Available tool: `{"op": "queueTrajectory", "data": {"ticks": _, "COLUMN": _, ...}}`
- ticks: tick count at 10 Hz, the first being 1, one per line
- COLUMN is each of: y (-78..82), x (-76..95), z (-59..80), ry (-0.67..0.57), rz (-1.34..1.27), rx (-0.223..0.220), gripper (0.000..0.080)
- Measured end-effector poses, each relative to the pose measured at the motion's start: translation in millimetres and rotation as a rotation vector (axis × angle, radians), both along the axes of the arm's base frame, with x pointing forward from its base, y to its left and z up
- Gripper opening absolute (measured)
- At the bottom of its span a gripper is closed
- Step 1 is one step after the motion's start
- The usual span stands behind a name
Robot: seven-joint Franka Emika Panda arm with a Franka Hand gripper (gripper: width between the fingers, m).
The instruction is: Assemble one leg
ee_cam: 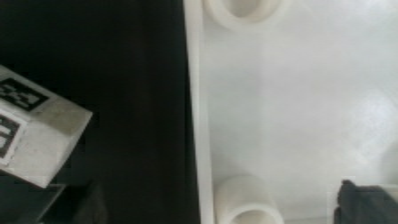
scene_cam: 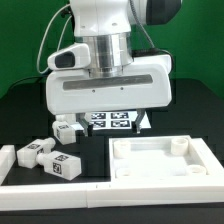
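Tool [ee_cam: 210, 205], jaws wide apart & gripping nothing, hovers over panel [ee_cam: 294, 110] edge; nearest leg [ee_cam: 36, 125] lies on counter [ee_cam: 134, 100] just beside that edge, long axis skewed to it.

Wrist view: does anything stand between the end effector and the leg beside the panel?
Nothing visible does. The leg lies on bare black table, apart from the panel. The open end effector is above the panel's edge, and only table shows between it and the leg.
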State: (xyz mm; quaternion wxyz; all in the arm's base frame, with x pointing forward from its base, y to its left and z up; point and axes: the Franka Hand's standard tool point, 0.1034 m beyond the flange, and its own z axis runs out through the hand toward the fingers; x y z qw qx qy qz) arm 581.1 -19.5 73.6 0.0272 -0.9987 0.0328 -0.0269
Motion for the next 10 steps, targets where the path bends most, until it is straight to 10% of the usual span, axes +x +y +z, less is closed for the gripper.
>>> {"op": "queueTrajectory", "data": {"ticks": 5, "y": -60.3, "x": -39.0, "z": 17.9, "ry": 0.003, "rz": 0.129, "rx": -0.058, "gripper": 0.0648}}
{"op": "queueTrajectory", "data": {"ticks": 10, "y": -59.2, "x": -39.8, "z": 15.2, "ry": -0.002, "rz": 0.455, "rx": -0.071, "gripper": 0.0648}}
